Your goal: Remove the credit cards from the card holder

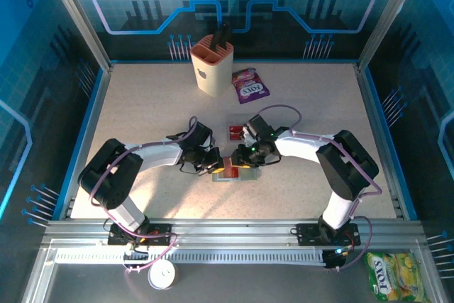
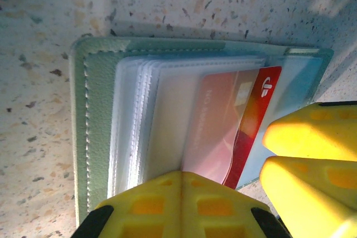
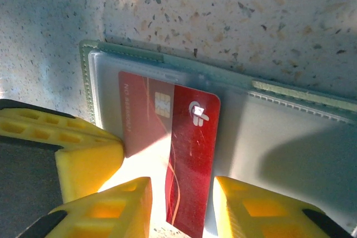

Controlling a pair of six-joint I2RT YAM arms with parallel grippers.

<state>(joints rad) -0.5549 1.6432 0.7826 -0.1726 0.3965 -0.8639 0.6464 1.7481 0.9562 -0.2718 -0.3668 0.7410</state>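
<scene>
The card holder (image 2: pixel 97 110) is lying open and flat near the middle of the bench (image 1: pixel 142 118), just ahead of where the two arms are meeting. Its cover is showing as a grey-green leather-like skin with a stitched border, and a stack of clear plastic sleeves (image 2: pixel 162 115) is fanning across its inside. One red card (image 3: pixel 192 154) with a white emblem and a chip is sitting half in a sleeve, its bare end sticking out over the holder's other half.

The left gripper (image 2: pixel 181 193) is standing closed, its yellow fingers pressed together at the near edge of the sleeves. I cannot tell whether a sleeve is caught between them.

The right gripper (image 3: pixel 181 193) is standing partway open, its two yellow fingers straddling the bare end of the red card. One finger is touching the card's edge while a bright sliver is showing at the other, so I cannot tell whether it is clamping the card.

Just beyond the holder, two red credit cards (image 1: pixel 236 131) are lying loose on the bench. Farther back, a beige slotted cup (image 1: pixel 211 69) is standing upright with a purple-and-white candy packet (image 1: pixel 250 84) lying beside it.
</scene>
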